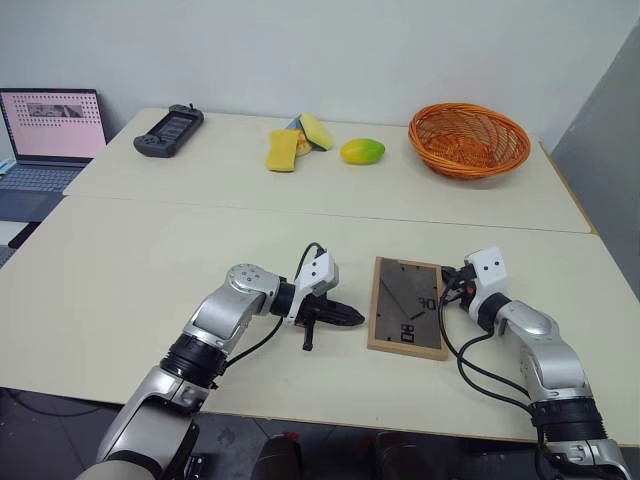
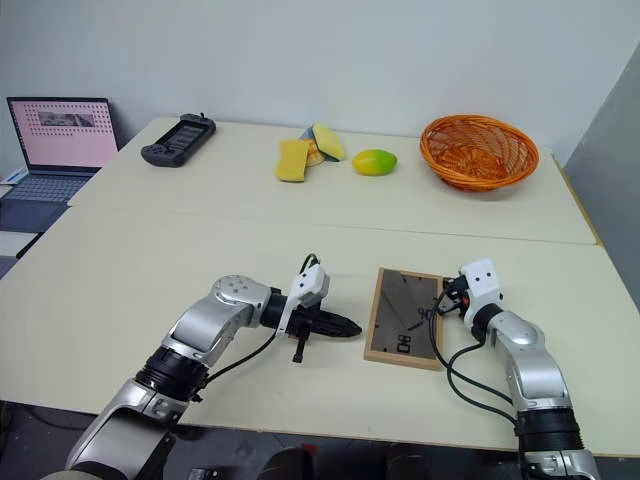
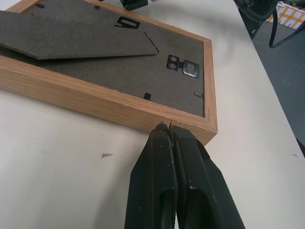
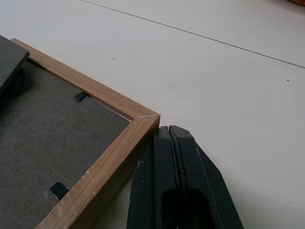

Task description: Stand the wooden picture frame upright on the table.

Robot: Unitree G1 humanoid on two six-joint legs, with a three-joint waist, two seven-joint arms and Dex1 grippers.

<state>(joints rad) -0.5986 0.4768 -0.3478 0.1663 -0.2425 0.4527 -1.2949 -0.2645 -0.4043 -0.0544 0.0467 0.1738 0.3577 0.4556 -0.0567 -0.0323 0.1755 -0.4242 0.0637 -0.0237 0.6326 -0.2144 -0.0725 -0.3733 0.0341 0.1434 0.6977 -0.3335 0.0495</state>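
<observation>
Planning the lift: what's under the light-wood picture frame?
The light-wood picture frame lies back-up, flat on the pale beige table. Its picture side faces down, hidden; anything underneath is covered.

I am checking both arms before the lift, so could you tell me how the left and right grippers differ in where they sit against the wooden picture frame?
The left gripper meets the wooden picture frame at its left edge near the near corner; the right gripper sits by the frame's right edge, at a corner. The left gripper points sideways across the table; the right gripper points forward. Both are shut and hold nothing.

Bright, even indoor light, soft shadows (no glare), all views sharp
</observation>
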